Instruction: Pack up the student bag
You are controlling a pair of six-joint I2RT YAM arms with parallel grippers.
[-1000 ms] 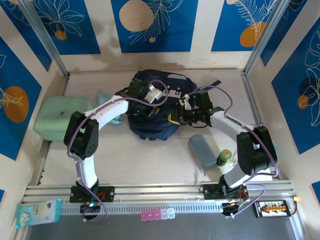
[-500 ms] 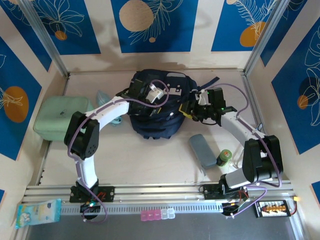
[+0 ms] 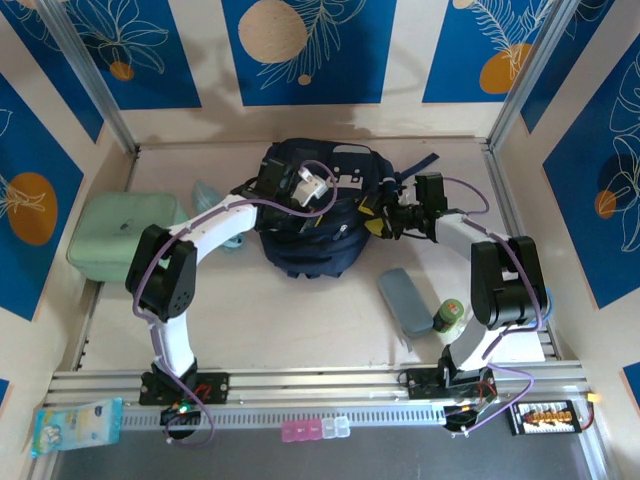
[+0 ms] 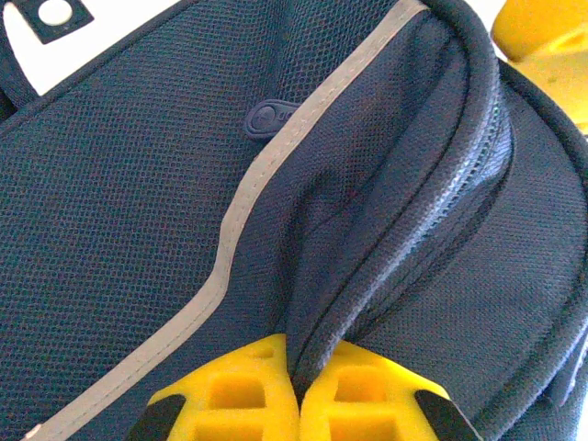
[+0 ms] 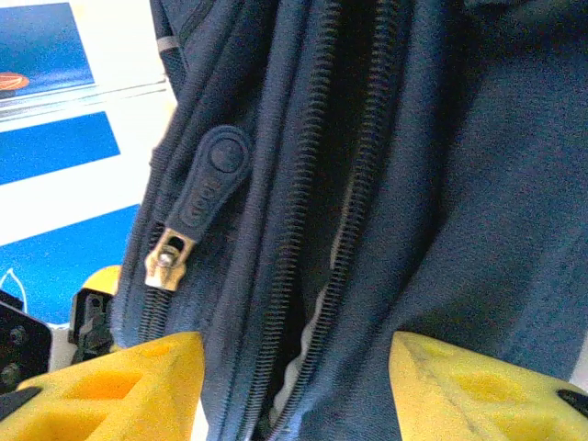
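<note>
At table's 12 o'clock: bag [image 3: 305,250], between both grippers.
Left gripper [image 4: 296,372]: pinched together on a bag fold.
Right gripper [image 5: 294,377]: bag's 3 o'clock; jaws just parted, straddling zip [image 5: 308,184].
Meaning: likely zip pull finished; loading comes next.

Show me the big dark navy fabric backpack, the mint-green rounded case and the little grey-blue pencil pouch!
dark navy fabric backpack [image 3: 300,255]: top external view, its near front panel.
mint-green rounded case [image 3: 115,235]: top external view, middle of its top.
grey-blue pencil pouch [image 3: 405,300]: top external view, its middle.
</note>
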